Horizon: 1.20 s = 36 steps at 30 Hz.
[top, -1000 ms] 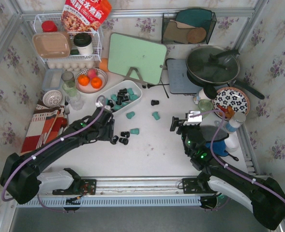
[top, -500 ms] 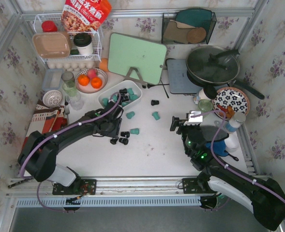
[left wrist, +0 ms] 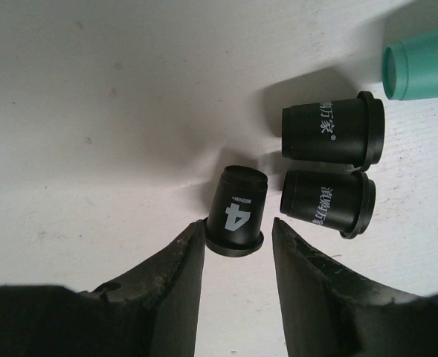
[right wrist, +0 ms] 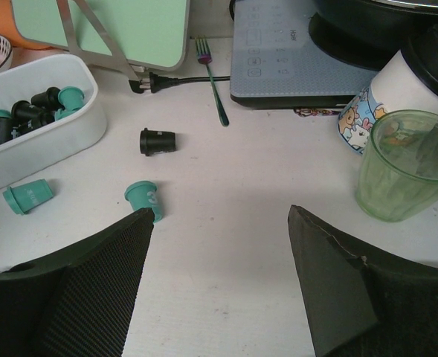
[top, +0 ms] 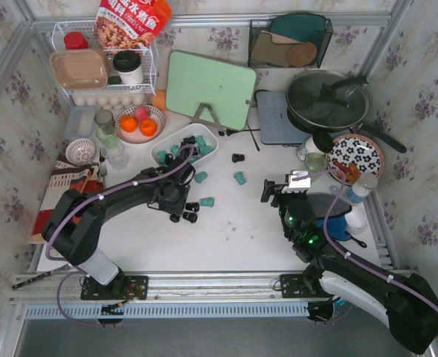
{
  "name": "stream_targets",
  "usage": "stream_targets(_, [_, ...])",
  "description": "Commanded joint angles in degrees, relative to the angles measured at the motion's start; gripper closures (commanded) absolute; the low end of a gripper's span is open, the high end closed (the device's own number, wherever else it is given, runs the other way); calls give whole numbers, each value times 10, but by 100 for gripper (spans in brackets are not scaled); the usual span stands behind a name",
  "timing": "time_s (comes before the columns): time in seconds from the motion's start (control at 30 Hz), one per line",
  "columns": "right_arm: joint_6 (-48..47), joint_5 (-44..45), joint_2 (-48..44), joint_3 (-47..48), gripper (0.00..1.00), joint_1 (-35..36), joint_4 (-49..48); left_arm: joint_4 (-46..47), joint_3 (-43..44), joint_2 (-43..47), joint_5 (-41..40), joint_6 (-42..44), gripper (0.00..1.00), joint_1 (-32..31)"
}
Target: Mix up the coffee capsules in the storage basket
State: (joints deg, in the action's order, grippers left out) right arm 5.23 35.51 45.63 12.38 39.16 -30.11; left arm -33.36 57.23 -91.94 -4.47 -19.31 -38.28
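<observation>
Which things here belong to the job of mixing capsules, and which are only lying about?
For the job: coffee capsules, white basket, left tool.
Only lying about: oranges, pan, green board, green cup, fork.

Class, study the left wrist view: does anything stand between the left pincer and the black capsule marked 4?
Nothing visible does. The left pincer has its fingertips on either side of the capsule marked 4, at its rim. Another black capsule lies just beyond one fingertip, outside the gap, not in it.
</observation>
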Motion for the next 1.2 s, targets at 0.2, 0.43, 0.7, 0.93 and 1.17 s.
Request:
stream_targets(0.2, [4,-7,3,2,19,-1,-14,0,15,-41,-2,5,62,0])
stream_targets(0.43, [5,-9,2,3,19,-1,-13,0,20,-65,-8,3,73,0])
stream_targets(0.7, [7,-11,3,3,20,-1,-13,10,59,24,-46,-7,79,0])
stream_targets(0.93, [7,-12,10,3,20,-1,-15,77,135,35,-110,39,78,26])
stream_targets(1.17, [4,-7,26,4,20,0,-22,154,227,-79,-106,72,77,90])
